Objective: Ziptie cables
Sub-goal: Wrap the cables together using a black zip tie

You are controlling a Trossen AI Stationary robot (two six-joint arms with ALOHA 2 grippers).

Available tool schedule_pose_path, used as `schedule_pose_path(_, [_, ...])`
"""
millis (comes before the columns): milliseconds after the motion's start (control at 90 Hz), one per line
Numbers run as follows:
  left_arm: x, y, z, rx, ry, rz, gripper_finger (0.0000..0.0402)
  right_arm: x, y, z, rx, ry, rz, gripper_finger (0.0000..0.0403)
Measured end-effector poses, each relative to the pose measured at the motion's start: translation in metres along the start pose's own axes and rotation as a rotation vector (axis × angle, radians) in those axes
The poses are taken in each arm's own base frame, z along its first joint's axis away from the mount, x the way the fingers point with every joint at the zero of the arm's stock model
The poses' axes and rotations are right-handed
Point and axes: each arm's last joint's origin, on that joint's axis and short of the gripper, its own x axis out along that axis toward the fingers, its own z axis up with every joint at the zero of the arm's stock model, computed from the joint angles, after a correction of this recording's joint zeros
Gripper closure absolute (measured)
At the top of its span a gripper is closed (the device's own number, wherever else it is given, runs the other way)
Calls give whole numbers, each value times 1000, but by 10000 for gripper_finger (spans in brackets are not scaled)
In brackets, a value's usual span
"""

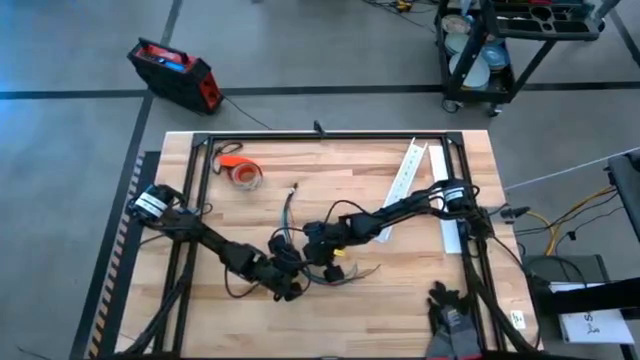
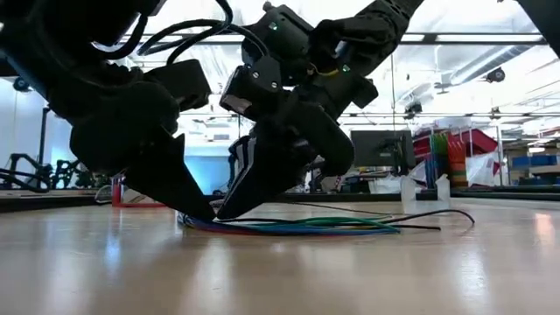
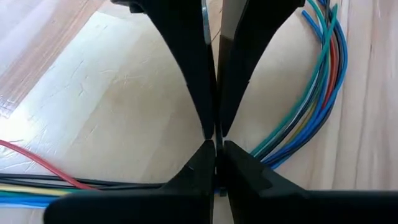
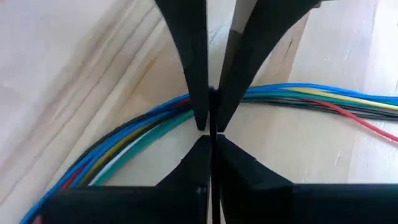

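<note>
The cables (image 2: 306, 226), a loose bundle of green, blue, yellow, red and dark wires, lie flat on the wooden table near its front middle (image 1: 348, 272). My left gripper (image 3: 217, 163) and my right gripper (image 4: 212, 155) meet tip to tip at the bundle's middle, both shut. In the low view the left gripper (image 2: 199, 210) slants down from the left and the right gripper (image 2: 229, 208) from the right. A very thin dark strip, the ziptie (image 4: 213, 121), shows edge-on between the two pairs of tips. The rest of the ziptie is hidden. My left gripper is shut over the bundle, slanting down from the table's left with its fingers across the wires (image 3: 273, 155). It seems to pinch the thin ziptie (image 3: 216, 134) at its tips. The fingers hide the place of contact. My right gripper comes slanting down from the table's right, its fingers shut tip to tip against the left ones beside the wires (image 4: 155, 121). The thin dark ziptie runs into its tips. How much of the strip it has is hidden by the fingers.
An orange tape roll (image 1: 240, 172) lies at the far left of the table, and a few loose wires (image 1: 291, 200) lie behind the grippers. A long white slotted channel (image 1: 405, 180) lies at the far right. A black metal frame (image 1: 320, 138) runs round the table.
</note>
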Motion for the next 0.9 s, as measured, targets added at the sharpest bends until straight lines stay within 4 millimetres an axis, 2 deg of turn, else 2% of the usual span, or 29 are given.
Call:
schedule_pose_path(622, [-1, 0, -4, -4, 22, -3, 391, -9, 1, -4, -48, 102, -48, 402])
schedule_pose_path(900, [-1, 1, -5, -1, 29, -7, 348, -8, 1, -1, -6, 53, -2, 401])
